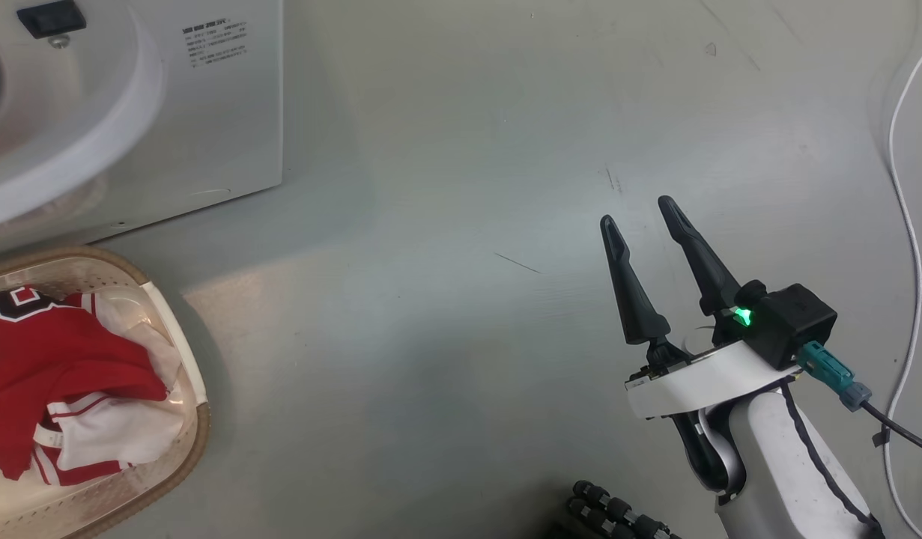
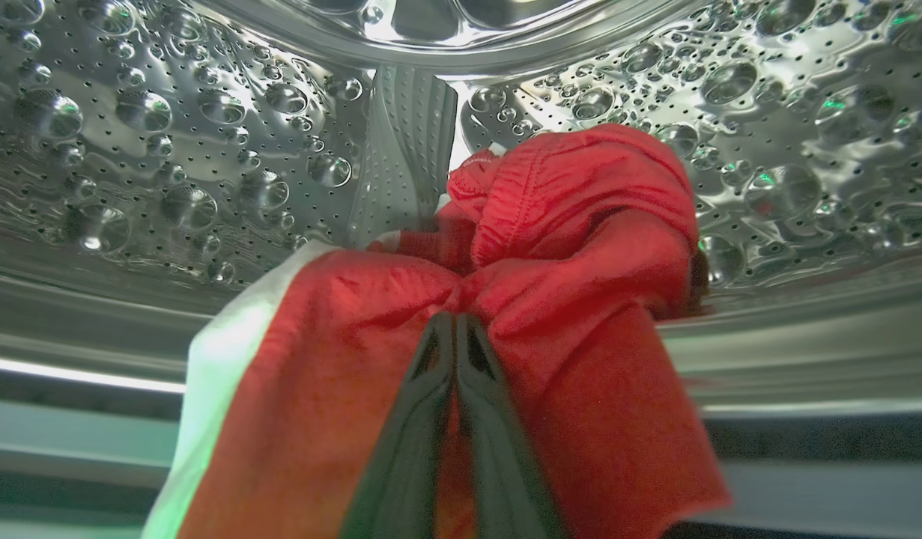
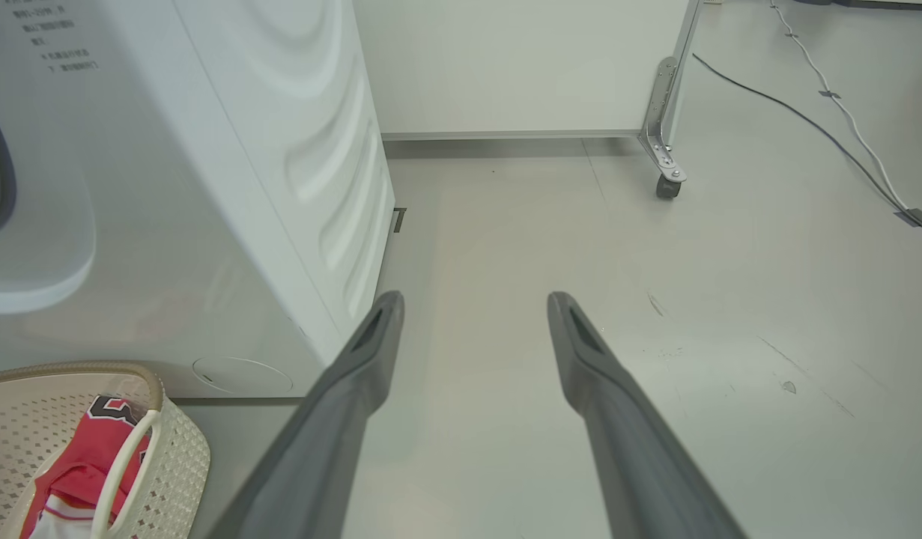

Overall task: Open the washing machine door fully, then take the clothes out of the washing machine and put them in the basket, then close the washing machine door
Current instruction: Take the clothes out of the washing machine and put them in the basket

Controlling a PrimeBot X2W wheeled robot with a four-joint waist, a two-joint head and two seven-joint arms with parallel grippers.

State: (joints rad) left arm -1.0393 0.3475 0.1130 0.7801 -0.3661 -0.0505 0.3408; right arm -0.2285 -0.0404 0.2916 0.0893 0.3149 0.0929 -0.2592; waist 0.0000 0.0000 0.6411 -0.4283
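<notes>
Inside the washing machine's perforated steel drum [image 2: 168, 150], my left gripper [image 2: 455, 318] is shut on a bunched fold of the red clothes [image 2: 573, 224], which have a white panel at the left. In the head view, the white washing machine [image 1: 228, 112] stands at the top left. Below it, the cream basket [image 1: 195, 419] holds red and white clothes [image 1: 56, 359]. My right gripper [image 1: 638, 211] hovers open over the floor far to the right, nothing between its fingers. The right wrist view shows that gripper [image 3: 475, 299], the machine's side [image 3: 281, 150] and the basket [image 3: 183, 449]. The washing machine door is out of view.
A white cable [image 1: 906, 224] runs along the floor at the far right. A metal leg on a caster [image 3: 666, 183] stands by the back wall, with cables [image 3: 820, 112] beyond it. A black ribbed part [image 1: 618, 516] shows at the bottom edge.
</notes>
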